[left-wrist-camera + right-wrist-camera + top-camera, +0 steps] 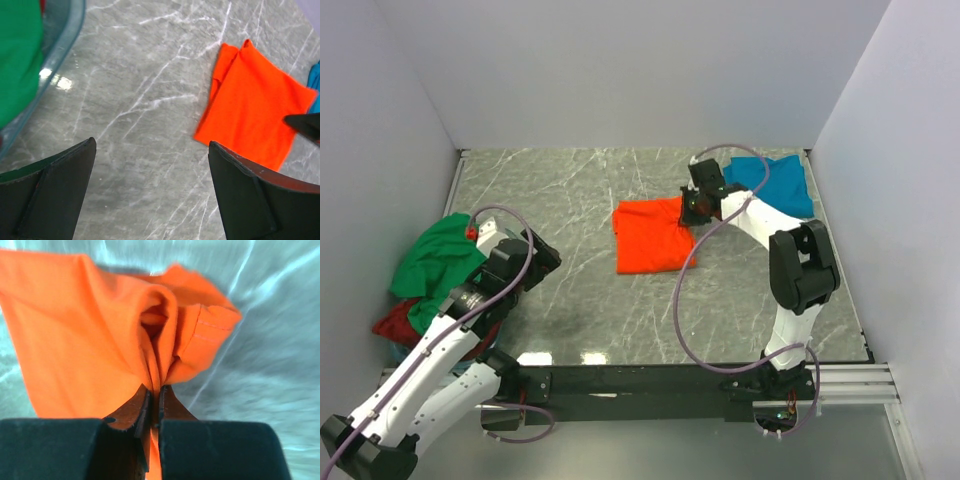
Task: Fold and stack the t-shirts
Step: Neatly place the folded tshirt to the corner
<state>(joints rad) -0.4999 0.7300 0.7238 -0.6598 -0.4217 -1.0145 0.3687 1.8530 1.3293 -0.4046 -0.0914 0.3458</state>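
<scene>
1. far left: the green t-shirt [440,262] lies in a loose heap at the table's left edge. the dark red t-shirt [400,325] is bunched underneath it, poking out on the near side.
2. in the left wrist view the green cloth lies inside a clear tub [65,35].
3. just right of that heap, the left gripper [152,143] hangs over bare grey marble table [580,190]. its jaws are spread wide with nothing between them, and it touches no cloth.
4. moving to the middle: the orange t-shirt [653,236] lies on the table, folded into a rough rectangle, right of centre and well apart from the left gripper. its left edge is doubled over, as the left wrist view shows [255,115].
5. at that shirt's back right corner, the right gripper [692,208] is down on it. up close, the jaws [154,395] are clamped tight on a pinch of orange cloth. the fabric bunches into a fold just above the fingertips, with a stitched hem showing beside it.
6. far right: the teal blue t-shirt [775,180] lies flat in the back right corner, partly hidden behind the right arm, near the orange one. i can't tell whether the two touch.
</scene>
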